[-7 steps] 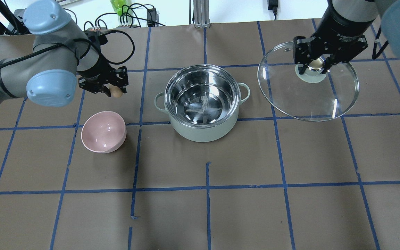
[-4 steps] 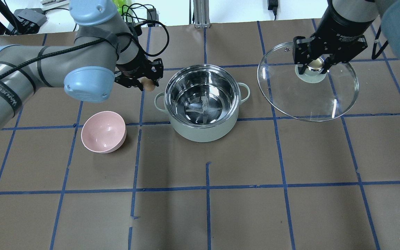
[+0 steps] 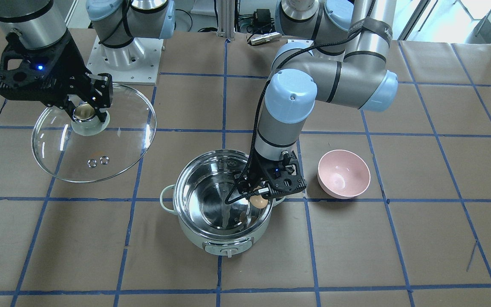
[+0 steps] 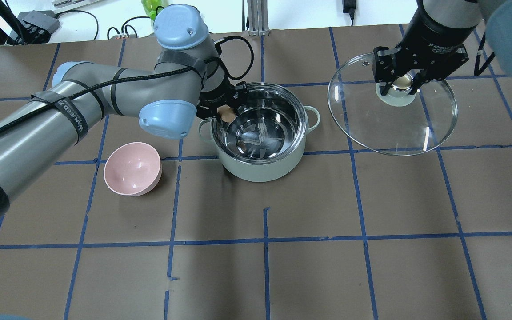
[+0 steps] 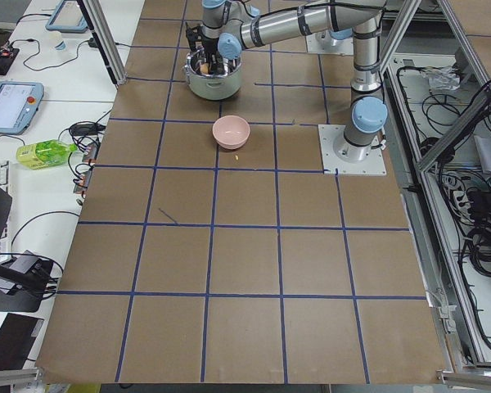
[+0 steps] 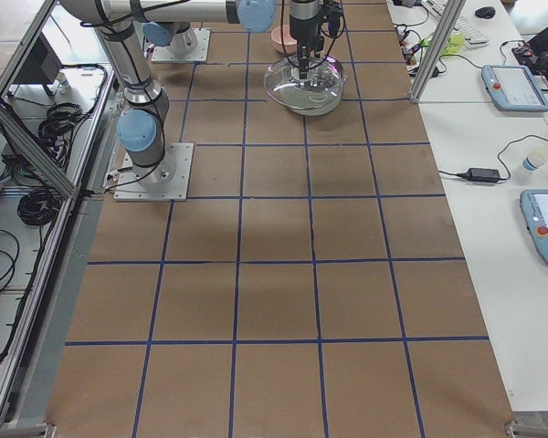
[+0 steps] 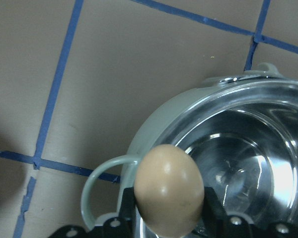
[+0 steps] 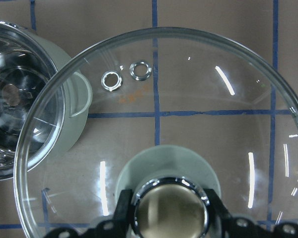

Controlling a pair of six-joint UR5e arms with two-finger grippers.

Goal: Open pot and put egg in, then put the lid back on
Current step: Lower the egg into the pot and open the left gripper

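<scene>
Overhead exterior shows the left gripper (image 4: pixel 225 113), clenched on the egg (image 4: pixel 227 115), has moved from beside the pot (image 4: pixel 260 171) to above its rim; dropping seems next. Meanwhile the right gripper (image 4: pixel 402 85) grips the lid (image 4: pixel 398 131) aside.

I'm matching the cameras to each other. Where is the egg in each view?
Exterior front-facing: egg at the pot's right rim.
Overhead exterior: at the pot's upper-left rim.
Exterior left: too small to tell.
Exterior right: not visible.
Left wrist: bottom centre, large.
Right wrist: not in it.
Shared landmark: the pot.
</scene>
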